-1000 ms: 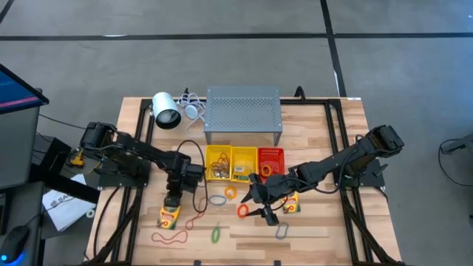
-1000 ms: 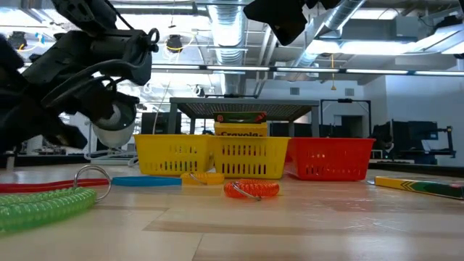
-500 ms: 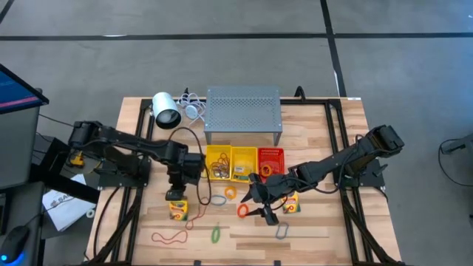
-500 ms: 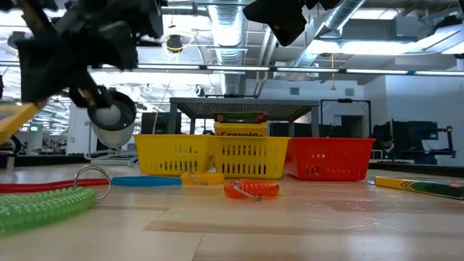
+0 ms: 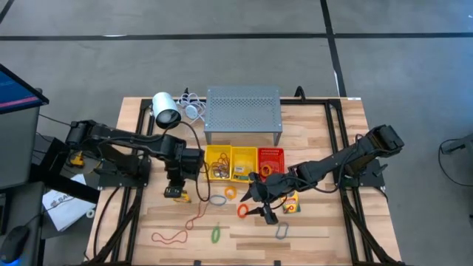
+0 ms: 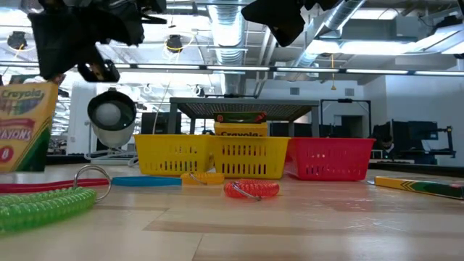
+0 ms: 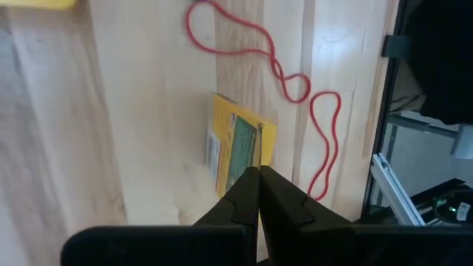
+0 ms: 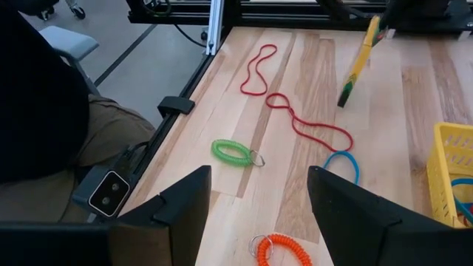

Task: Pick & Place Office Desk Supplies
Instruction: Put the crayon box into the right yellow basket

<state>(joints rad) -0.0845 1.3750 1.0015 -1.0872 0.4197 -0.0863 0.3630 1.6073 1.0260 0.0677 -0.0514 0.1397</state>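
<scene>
Two red rubber bands (image 7: 299,96) beside crayon box (image 7: 240,151); yellow baskets (image 5: 229,162) near

Three baskets (image 5: 244,163) are set side by side just in front of the metal stand (image 5: 243,114). A lamp (image 5: 167,111) is placed to the stand's left. Coil rings (image 5: 230,193) and rubber bands (image 5: 169,237) are scattered farther in front of the stand.

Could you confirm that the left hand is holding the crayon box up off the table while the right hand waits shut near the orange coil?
Not quite: the right hand is open, as the right wrist view shows. The left hand does hold the crayon box up, and the orange coil lies nearby.
</scene>
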